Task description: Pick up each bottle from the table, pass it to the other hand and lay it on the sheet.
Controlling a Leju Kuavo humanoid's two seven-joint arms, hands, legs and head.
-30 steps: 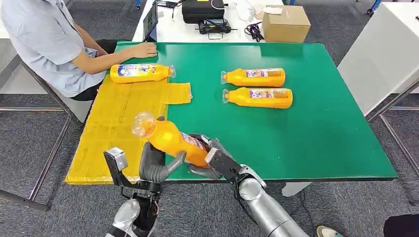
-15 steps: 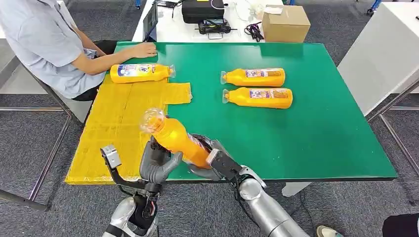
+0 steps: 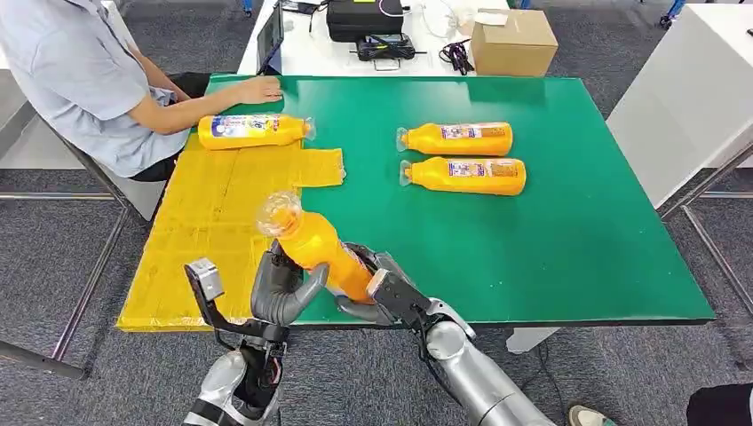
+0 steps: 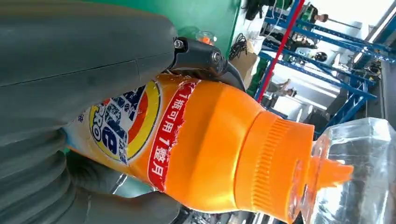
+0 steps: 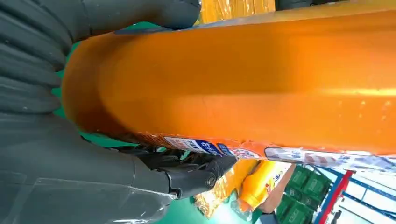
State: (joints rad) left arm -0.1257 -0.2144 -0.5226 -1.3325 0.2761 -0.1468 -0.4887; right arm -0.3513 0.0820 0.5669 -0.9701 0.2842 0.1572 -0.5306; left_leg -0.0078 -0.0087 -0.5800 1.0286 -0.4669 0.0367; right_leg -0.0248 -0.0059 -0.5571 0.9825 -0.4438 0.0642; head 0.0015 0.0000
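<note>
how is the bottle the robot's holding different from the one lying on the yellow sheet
The held bottle is off the table, tilted with its clear cap up and away from the robot; the sheet bottle lies flat on its side on the yellow sheet. The left hand and right hand both grip the held bottle; nothing touches the sheet bottle. Both are orange with clear caps and printed labels.

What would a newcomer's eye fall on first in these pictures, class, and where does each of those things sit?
First, the orange bottle tilted above the green table's near edge, with the left hand and right hand both gripping it. Next, the yellow sheet on the table's left side, one bottle lying at its far end near a seated person. Two more bottles lie side by side on the green.
</note>
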